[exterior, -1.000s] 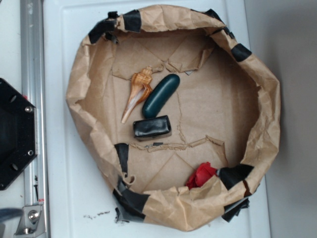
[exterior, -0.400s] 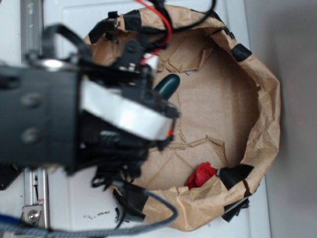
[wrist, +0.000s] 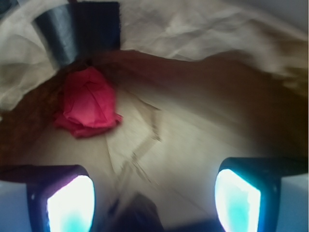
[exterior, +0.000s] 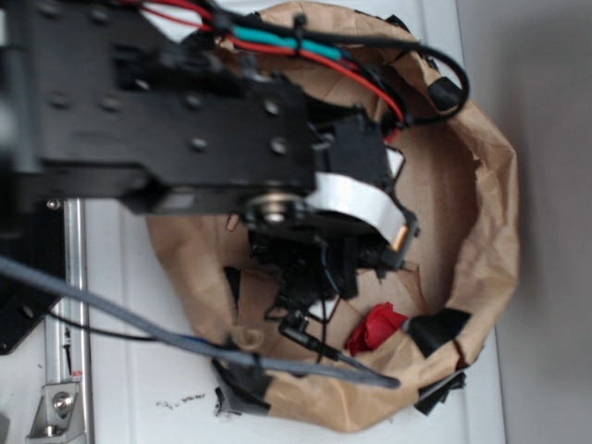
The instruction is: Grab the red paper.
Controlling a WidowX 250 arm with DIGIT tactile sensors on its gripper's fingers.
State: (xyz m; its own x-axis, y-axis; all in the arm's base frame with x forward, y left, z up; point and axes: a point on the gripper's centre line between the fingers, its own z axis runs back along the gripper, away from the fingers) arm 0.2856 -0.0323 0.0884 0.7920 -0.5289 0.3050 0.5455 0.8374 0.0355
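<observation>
The red paper (exterior: 377,326) is a small crumpled wad lying at the near right inside wall of the brown paper basin (exterior: 492,222). In the wrist view the red paper (wrist: 89,102) lies ahead and to the left, under a strip of black tape (wrist: 77,29). My gripper (exterior: 310,277) hangs over the basin floor, a little left of the wad and not touching it. In the wrist view the gripper (wrist: 154,193) has its jaws wide apart, with brown paper and, at the bottom edge, dark shapes between them.
My black arm (exterior: 166,120) with red and teal wires covers the basin's left and middle and hides whatever lies there. Black tape patches (exterior: 439,328) sit on the basin's raised rim. A metal rail (exterior: 65,370) runs along the left.
The arm swung in from the left over the basin and moved right and forward, covering the shell, the green object and the black block. The red paper has not moved.
</observation>
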